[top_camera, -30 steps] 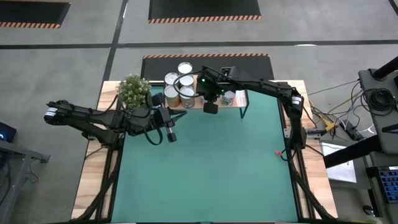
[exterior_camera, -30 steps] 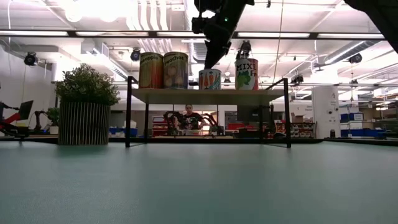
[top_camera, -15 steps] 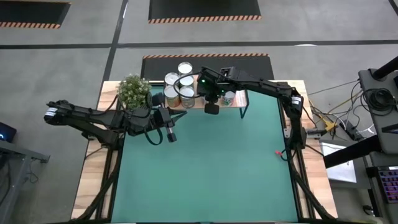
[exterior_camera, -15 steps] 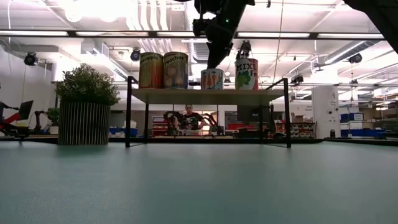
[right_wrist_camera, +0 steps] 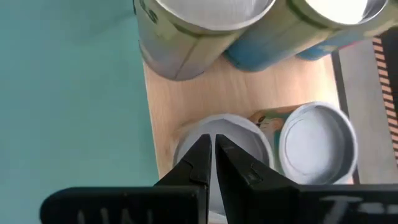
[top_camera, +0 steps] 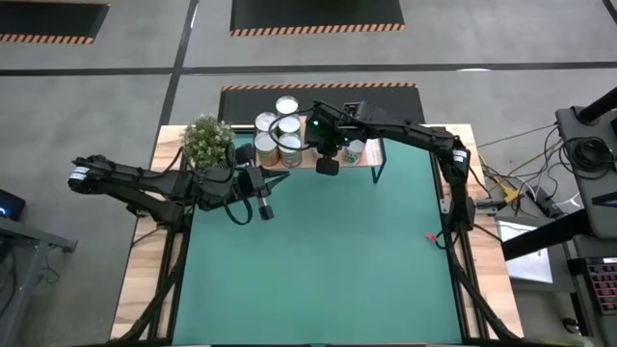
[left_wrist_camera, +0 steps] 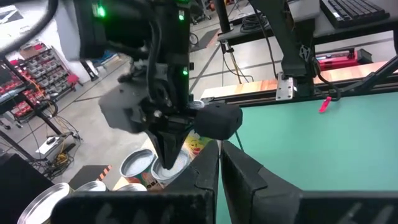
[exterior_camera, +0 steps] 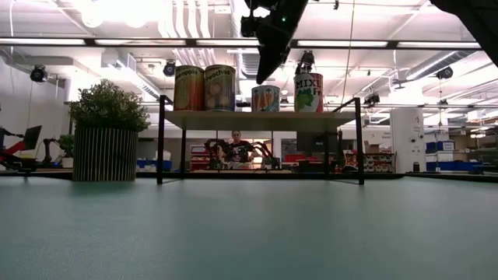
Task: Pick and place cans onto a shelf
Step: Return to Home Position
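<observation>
Potted plant [top_camera: 207, 140] stands upper left on the tabletop [top_camera: 328, 260], with the left claw [top_camera: 266, 209] just right of it, clenched and empty. At upper centre the cans [exterior_camera: 220, 87] stand on the shelf [exterior_camera: 261, 119]. The right claw [exterior_camera: 261, 76] hangs over the small can [exterior_camera: 264, 99], clenched on nothing.

Small can [right_wrist_camera: 227, 123] lid partly behind right claw [right_wrist_camera: 213, 142], tall cans [right_wrist_camera: 199, 34] cropped
</observation>
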`<state>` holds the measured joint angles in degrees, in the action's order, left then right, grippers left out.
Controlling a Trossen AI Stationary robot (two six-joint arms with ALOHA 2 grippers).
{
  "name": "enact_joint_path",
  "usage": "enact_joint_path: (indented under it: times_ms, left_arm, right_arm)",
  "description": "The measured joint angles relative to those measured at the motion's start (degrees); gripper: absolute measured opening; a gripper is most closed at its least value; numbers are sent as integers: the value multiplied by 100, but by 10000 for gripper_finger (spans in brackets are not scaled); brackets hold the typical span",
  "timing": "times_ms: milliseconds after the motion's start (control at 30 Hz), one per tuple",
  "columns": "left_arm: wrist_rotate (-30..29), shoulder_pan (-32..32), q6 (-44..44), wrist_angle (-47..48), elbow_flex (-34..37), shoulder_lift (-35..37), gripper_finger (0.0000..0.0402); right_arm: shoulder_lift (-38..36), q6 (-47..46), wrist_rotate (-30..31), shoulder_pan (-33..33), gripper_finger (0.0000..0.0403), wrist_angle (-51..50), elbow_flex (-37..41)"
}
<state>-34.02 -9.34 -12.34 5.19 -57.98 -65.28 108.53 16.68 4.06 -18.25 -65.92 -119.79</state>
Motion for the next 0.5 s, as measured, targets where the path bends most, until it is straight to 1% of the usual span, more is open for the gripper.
enact_joint_path:
  times_ms: [167, 267, 333, 400, 500]
  left_arm:
    - [0, -22, 0, 1, 0, 0, 0]
    - [0, -151, -79, 84, 2, 8, 0]
    - [7, -300, -188, 205, 4, 42, 0]
    - [23, -476, -253, 320, 7, 104, 0]
    - [32, -792, -299, 567, 7, 248, 0]
  right_arm:
    - [-77, -60, -1, 111, 13, -467, -272]
    - [-332, -177, -1, 239, 12, -547, -143]
    - [-584, -192, -1, 386, 11, -401, 103]
    - [-898, -192, -45, 586, 9, -18, 473]
    - [-1429, -249, -156, 946, 9, 647, 1249]
